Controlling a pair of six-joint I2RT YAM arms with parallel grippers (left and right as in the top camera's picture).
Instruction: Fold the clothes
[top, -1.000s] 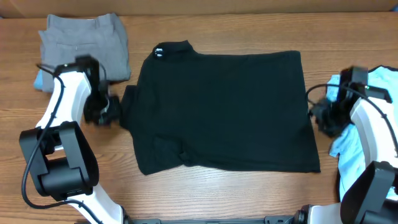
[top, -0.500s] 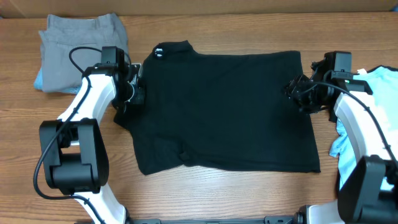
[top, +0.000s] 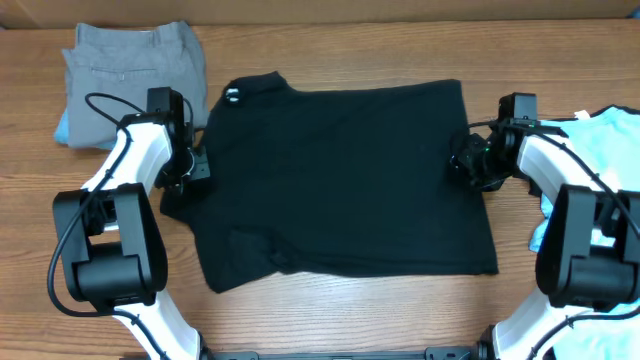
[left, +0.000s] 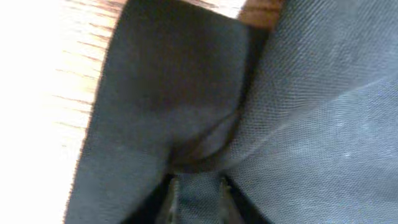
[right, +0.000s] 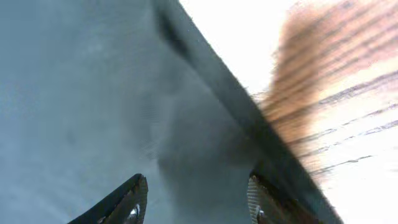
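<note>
The black T-shirt (top: 340, 180) lies spread flat on the wooden table, its white neck label (top: 232, 96) at the upper left. My left gripper (top: 192, 172) is at the left sleeve. In the left wrist view its fingers (left: 198, 193) are slightly open over the black fabric (left: 311, 124). My right gripper (top: 463, 160) is at the shirt's right edge. In the right wrist view its fingers (right: 196, 199) are open over the fabric (right: 81, 93), close to the hem. The light blue T-shirt (top: 610, 130) lies at the far right, partly under my right arm.
Folded grey trousers (top: 135, 65) lie at the back left, with a bit of light blue cloth (top: 62, 130) sticking out beneath them. Bare wood (right: 348, 93) shows just past the shirt's hem.
Both grippers came in from the table sides onto the shirt's edges. The left one is still slightly open at the sleeve. The whole black T-shirt has slid a little to the left.
</note>
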